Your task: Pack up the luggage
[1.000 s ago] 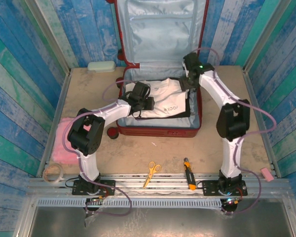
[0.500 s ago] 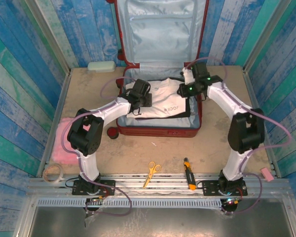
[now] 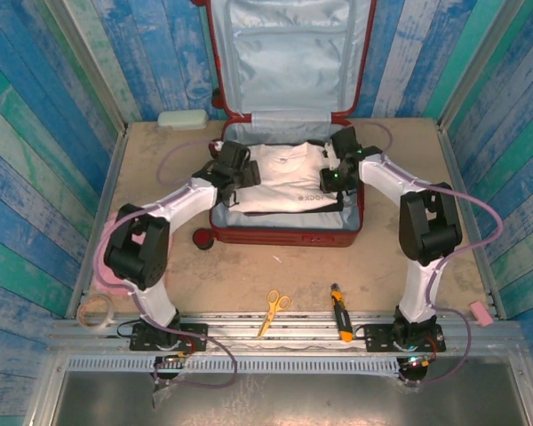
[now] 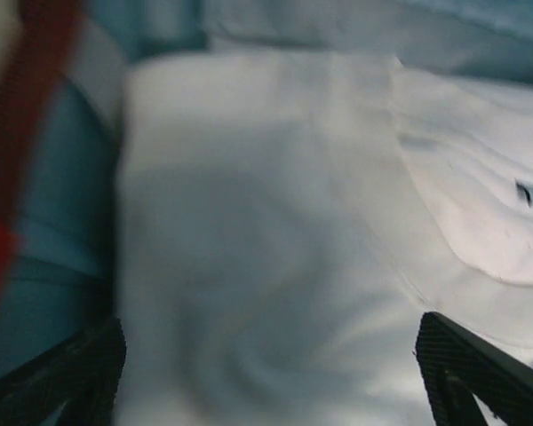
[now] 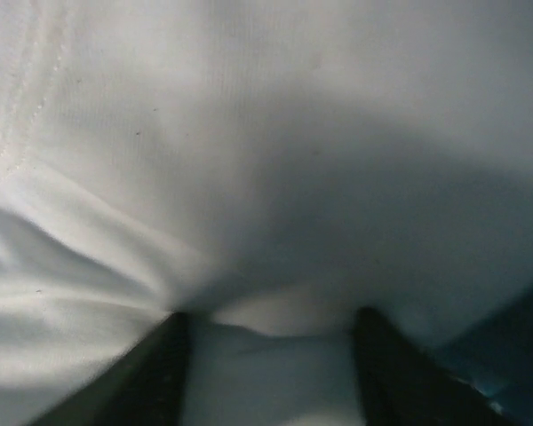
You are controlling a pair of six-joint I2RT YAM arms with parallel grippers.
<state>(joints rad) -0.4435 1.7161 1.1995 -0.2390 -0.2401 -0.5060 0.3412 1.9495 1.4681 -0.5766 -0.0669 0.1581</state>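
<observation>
Right end effector (image 5: 271, 364) moved onto shirt (image 3: 289, 182) in luggage (image 3: 284, 236), grip unclear, left end effector (image 4: 271, 364) wide

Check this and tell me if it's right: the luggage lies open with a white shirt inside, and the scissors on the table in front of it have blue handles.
Not quite. The scissors have yellow handles, not blue; the top external view shows it. The rest stands: the luggage lies open with a white shirt inside, and the scissors lie on the table in front of it.
</observation>
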